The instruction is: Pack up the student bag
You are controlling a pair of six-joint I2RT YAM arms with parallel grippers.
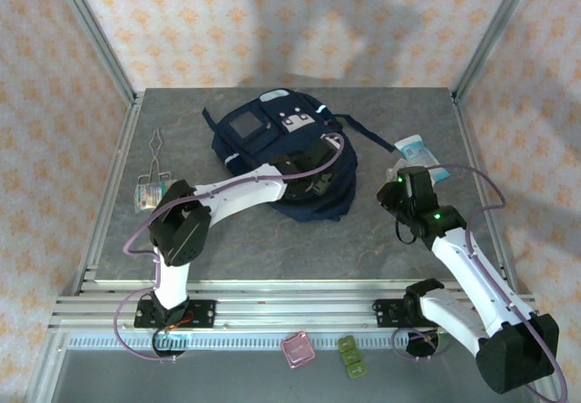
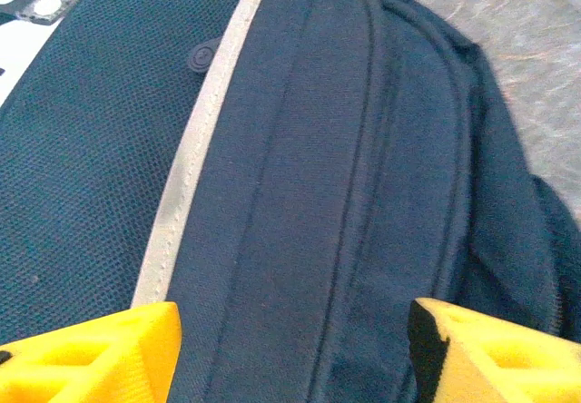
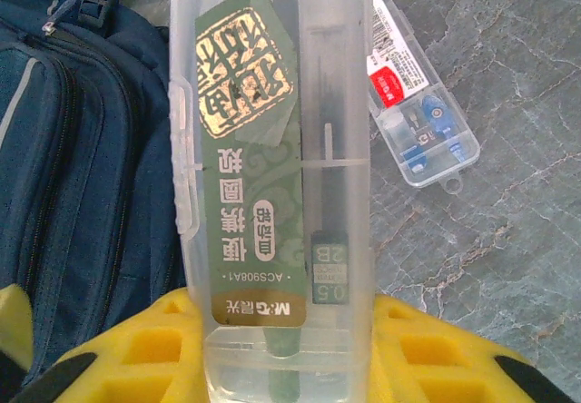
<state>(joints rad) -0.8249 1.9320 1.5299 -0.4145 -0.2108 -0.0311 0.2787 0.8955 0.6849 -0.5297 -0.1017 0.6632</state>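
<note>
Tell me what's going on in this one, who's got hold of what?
The right gripper is shut on a tall clear plastic case with a green label, holding it next to the large navy-blue fabric backpack that lies on the grey stone-look table. The left gripper is open, its yellow fingers spread just over the backpack's fabric. A small clear plastic box with blue parts lies on the table beside the case.

Oddments around the grey bench
Tall green-labelled clear case beside a small clear box; metal tongs at left; pink square and green piece on the front rail.
</note>
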